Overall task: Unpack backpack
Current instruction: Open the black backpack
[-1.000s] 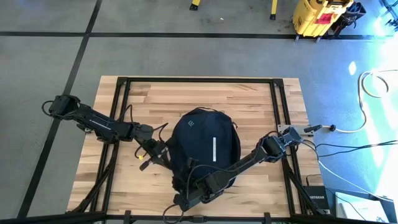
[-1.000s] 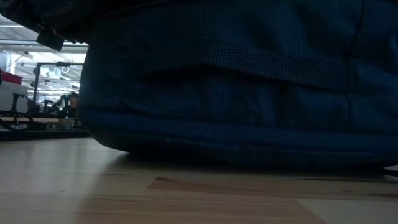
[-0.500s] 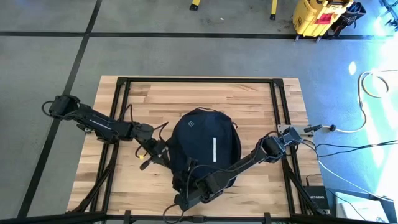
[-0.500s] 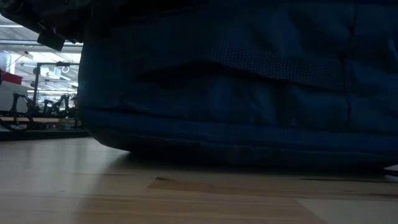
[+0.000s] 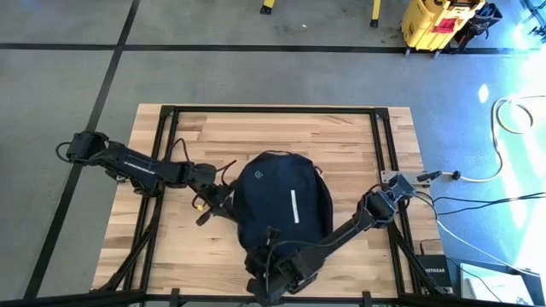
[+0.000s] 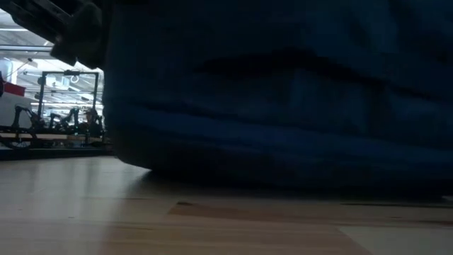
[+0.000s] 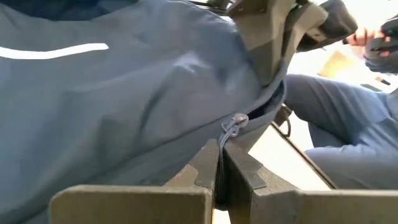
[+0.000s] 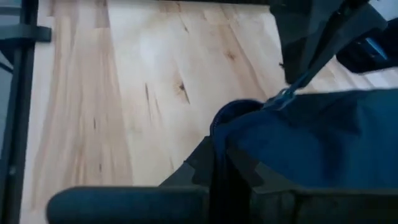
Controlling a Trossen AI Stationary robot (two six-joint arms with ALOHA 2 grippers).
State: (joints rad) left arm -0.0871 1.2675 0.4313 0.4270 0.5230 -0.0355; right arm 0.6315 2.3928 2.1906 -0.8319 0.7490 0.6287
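Backpack [image 5: 286, 209] lies flat mid-table, still zipped. Left gripper [image 7: 221, 180] is clamped on the zipper pull cord [image 7: 229, 134] at the bag's left edge; right gripper [image 8: 221, 165] pinches a fold of fabric at the near edge. To do it well — draw the cord along the zipper line while the right anchors the bag. Both arms reach in low, elbows out.

Wooden table [image 5: 256, 136], yellow bin [image 5: 437, 21]

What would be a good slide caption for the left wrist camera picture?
Left gripper shut on the zipper pull cord of the dark backpack, white stripe showing.
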